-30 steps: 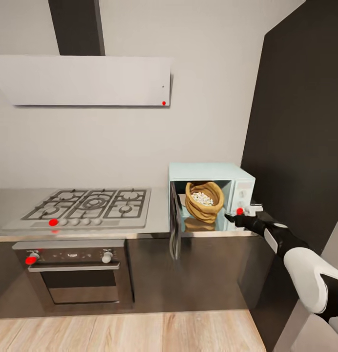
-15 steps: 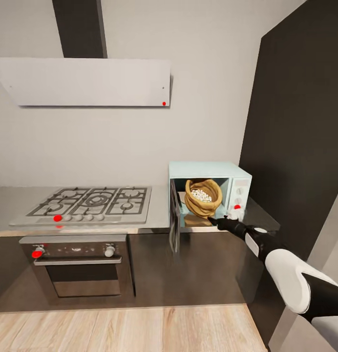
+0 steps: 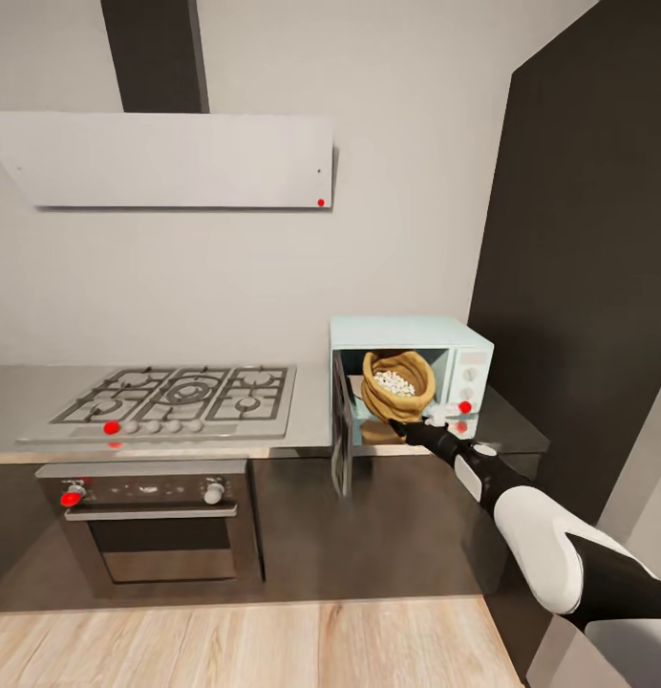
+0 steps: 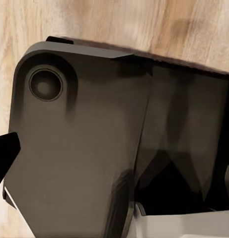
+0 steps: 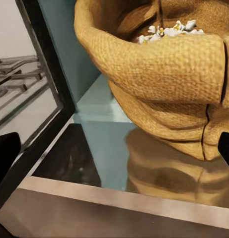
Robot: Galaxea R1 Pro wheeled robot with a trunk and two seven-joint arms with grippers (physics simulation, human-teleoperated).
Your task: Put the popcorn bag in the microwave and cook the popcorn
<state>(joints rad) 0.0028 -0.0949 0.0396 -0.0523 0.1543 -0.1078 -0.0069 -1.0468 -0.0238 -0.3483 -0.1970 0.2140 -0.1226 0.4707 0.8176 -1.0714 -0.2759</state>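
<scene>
Glossy grey steel countertop [image 3: 311, 420] carries the pale mint-blue microwave [image 3: 407, 334], its dark-glass door [image 3: 341, 435] swung open. Inside stands the tan burlap popcorn bag [image 3: 397, 387], tilted toward the front, with whitish popcorn [image 3: 394, 382] heaped within. The right gripper [image 3: 403, 427] sits at the cavity's front edge, just below the bag; its jaw state cannot be determined.

Right arm stretched forward and up from the lower right of the head view, white upper segment, black forearm, right gripper [image 3: 399, 425] at its far end, fingers too small to judge, dark fingertips [image 5: 5, 153] at the right wrist view's edges
</scene>
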